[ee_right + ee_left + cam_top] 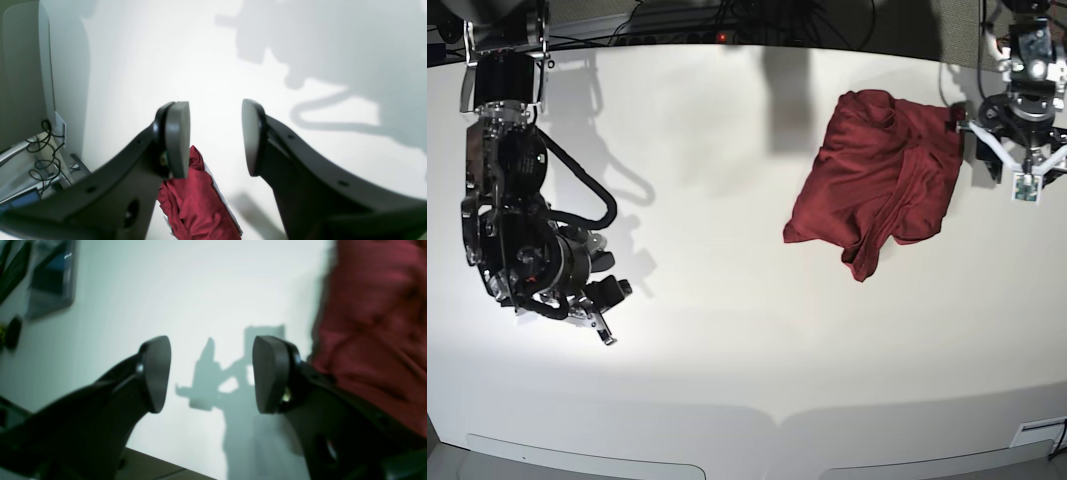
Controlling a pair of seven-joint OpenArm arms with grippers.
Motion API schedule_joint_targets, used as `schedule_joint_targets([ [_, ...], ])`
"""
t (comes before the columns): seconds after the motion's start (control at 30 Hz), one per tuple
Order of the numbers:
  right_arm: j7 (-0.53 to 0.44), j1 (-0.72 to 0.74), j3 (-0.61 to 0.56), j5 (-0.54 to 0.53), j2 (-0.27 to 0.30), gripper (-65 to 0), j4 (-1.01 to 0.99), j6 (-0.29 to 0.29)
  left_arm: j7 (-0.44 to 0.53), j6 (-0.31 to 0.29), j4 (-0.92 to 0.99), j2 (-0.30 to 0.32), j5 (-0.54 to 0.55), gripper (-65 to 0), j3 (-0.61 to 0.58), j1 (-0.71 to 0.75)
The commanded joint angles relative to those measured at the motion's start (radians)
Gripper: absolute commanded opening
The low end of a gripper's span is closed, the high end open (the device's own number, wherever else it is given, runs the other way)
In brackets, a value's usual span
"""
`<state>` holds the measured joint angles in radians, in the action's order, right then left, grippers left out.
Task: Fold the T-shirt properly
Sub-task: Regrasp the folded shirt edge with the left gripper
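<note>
1. A wide white table (727, 300) fills the base view. Soft shadows of the arms fall across it.

2. The T-shirt (872, 180), dark red and wrinkled, lies in a loosely bunched heap on the far right part of the table. It is roughly square, with one narrower end trailing toward the front. In the left wrist view it shows as a blurred red mass (373, 323) at the right edge. In the right wrist view a red fold (196, 203) appears low down, beneath the pads.

3. The right arm (517, 240), black and bulky with looping cables, hangs over the left side of the table in the base view, well apart from the shirt.

4. The left arm stands at the far right edge in the base view, just beside the shirt's upper right corner.

5. The left gripper (211, 373) has its two dark pads spread wide, with only bare table and its own shadow between them. It holds nothing.

6. The right gripper (217, 136) also stands parted, its grey pads clearly apart with white table showing in the gap. It grips nothing.
</note>
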<state>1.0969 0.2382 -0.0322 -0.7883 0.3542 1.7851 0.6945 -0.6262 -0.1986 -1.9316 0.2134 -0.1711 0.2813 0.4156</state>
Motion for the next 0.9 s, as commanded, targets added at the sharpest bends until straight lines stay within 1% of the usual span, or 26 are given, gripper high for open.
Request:
schedule_joint_targets([
  [0.0,-0.005,0.024,0.007,-0.008,0.008,-40.0,0.017,0.004,0.039,-0.087,-0.032,0.006,0.024,-26.8,0.009,0.0],
  [0.13,-0.005,0.024,0.007,-0.008,0.008,-40.0,0.017,0.004,0.055,-0.422,-0.049,0.006,0.19,-26.8,0.012,0.0],
  [0.17,-0.005,0.024,0.007,-0.008,0.008,-40.0,0.017,0.004,0.058,-0.485,-0.049,0.006,0.227,-26.8,0.012,0.0],
  [0.2,-0.005,0.024,0.007,-0.008,0.008,-40.0,0.017,0.004,0.068,-0.5,-0.049,0.006,0.256,-26.8,0.012,0.0],
  [0.23,-0.005,0.024,0.007,-0.008,0.008,-40.0,0.017,0.004,0.081,-0.5,-0.049,0.006,0.269,-26.8,0.012,0.0],
  [0.33,-0.005,0.024,0.007,-0.008,0.008,-40.0,0.017,0.004,0.124,-0.5,-0.049,0.006,0.253,-26.9,0.011,0.0],
  [0.4,-0.006,0.024,0.007,-0.008,0.008,-40.0,0.017,0.004,0.126,-0.5,-0.048,0.006,0.228,-27.0,0.011,0.0],
  [0.5,-0.006,0.024,0.007,-0.008,0.008,-40.0,0.017,0.004,0.126,-0.5,-0.043,0.006,0.155,-27.0,-0.01,0.003],
  [0.6,-0.009,0.024,0.007,-0.008,0.008,-40.0,0.017,0.004,0.135,-0.5,-0.043,0.006,0.114,-27.0,-0.07,0.021],
  [0.63,-0.009,0.024,0.007,-0.008,0.008,-40.0,0.017,0.004,0.145,-0.5,-0.043,0.006,0.078,-27.0,-0.099,0.026],
  [0.73,-0.01,0.024,0.007,-0.008,0.008,-40.0,0.016,0.004,0.206,-0.5,-0.043,0.006,-0.078,-27.0,-0.182,0.04],
  [0.8,-0.009,0.024,0.007,-0.008,0.008,-40.0,0.016,0.004,0.209,-0.5,-0.043,0.006,-0.129,-27.0,-0.22,0.042],
  [0.87,-0.009,0.024,0.007,-0.008,0.008,-40.0,0.016,0.004,0.214,-0.462,-0.043,0.006,-0.145,-27.0,-0.233,0.041],
])
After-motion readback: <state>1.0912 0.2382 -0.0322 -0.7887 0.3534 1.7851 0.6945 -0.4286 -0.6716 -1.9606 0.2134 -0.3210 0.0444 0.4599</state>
